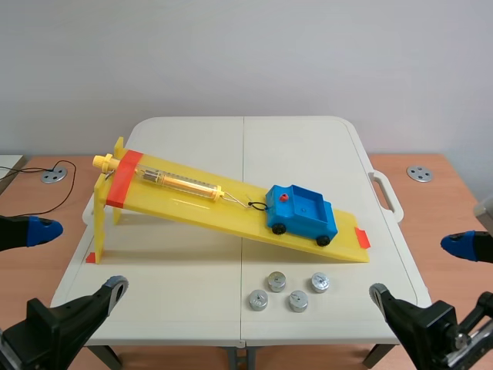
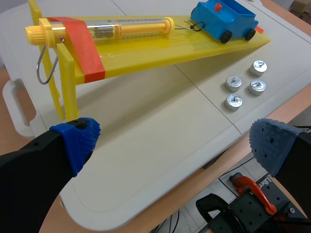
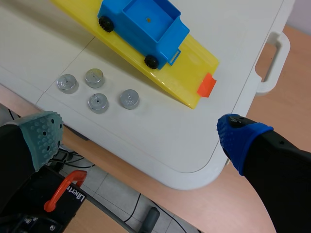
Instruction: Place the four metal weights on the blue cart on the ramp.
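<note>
left end effector [image 2: 175, 145]: open, nothing between the pads. it hangs off the near edge of the desk [image 1: 185, 293], about 8 o'clock of the ramp [image 1: 192, 202].
right end effector [image 3: 141, 136]: open and bare too, off the near edge at about 4 o'clock of the cart [image 1: 302, 213].

weights [image 1: 276, 280]: all four sit on the desk in a loose cluster at 6 o'clock of the cart, just off the ramp's low edge. they are near each other, and as far as i can see none touch. none is on the cart yet, so the task has not begun.

handling (my estimate): small metal discs, so dense for their size, rigid, smooth-sided and likely slippery against the pads. each has a fine wire loop on top, too thin to trust. better to grip across the rim from above, one at a time. the weight [image 1: 320, 283] at 3 o'clock of the cluster has the most free room and lies nearest my right side.

containers: the cart has an open bed [image 3: 146, 19] with low walls. no weight is in it, only a small dot at its middle. the cart stands on wheels near the ramp's low end. at 10 o'clock it is hooked to the spring scale [image 1: 177, 183], which lies along the ramp toward the high end.

risk: the cart may creep down-slope under load, so set each weight down softly.
</note>
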Available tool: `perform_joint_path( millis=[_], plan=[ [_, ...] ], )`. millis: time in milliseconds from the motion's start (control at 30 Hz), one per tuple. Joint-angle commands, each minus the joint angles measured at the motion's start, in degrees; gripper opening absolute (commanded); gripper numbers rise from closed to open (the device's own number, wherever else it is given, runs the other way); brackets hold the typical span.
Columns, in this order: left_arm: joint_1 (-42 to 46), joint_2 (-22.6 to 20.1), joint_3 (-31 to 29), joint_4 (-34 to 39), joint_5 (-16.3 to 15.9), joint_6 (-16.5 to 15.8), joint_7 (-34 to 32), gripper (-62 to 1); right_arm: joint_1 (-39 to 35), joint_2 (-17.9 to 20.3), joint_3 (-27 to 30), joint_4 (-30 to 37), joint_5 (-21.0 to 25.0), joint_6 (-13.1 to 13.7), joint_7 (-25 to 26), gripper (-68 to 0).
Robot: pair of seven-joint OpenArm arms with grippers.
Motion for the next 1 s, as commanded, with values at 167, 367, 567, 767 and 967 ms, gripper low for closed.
perform_joint_path(
  millis=[167,367,567,767,967],
  plan=[
    [0.9,-0.8,-0.8,4.4,-4.6,-1.0,-8.5,1.4,0.5,2.5,1.7,3.3,2.8,-1.7,7.0,-1.6],
    [0.9,-0.8,-0.8,4.4,-4.6,-1.0,-8.5,1.4,0.5,2.5,1.7,3.3,2.8,-1.7,7.0,-1.6],
    [0.9,-0.8,-0.8,4.4,-4.5,-1.0,-8.5,1.4,0.7,2.5,1.7,3.3,2.7,-1.7,7.0,-1.6],
    [0.9,-0.8,-0.8,4.4,-4.4,-1.0,-8.5,1.4,0.7,2.5,1.7,3.3,2.7,-1.7,7.0,-1.6],
    [0.9,-0.8,-0.8,4.4,-4.4,-1.0,-7.4,1.4,0.7,2.5,1.7,3.3,1.8,-1.7,6.9,-1.6]
  ],
)
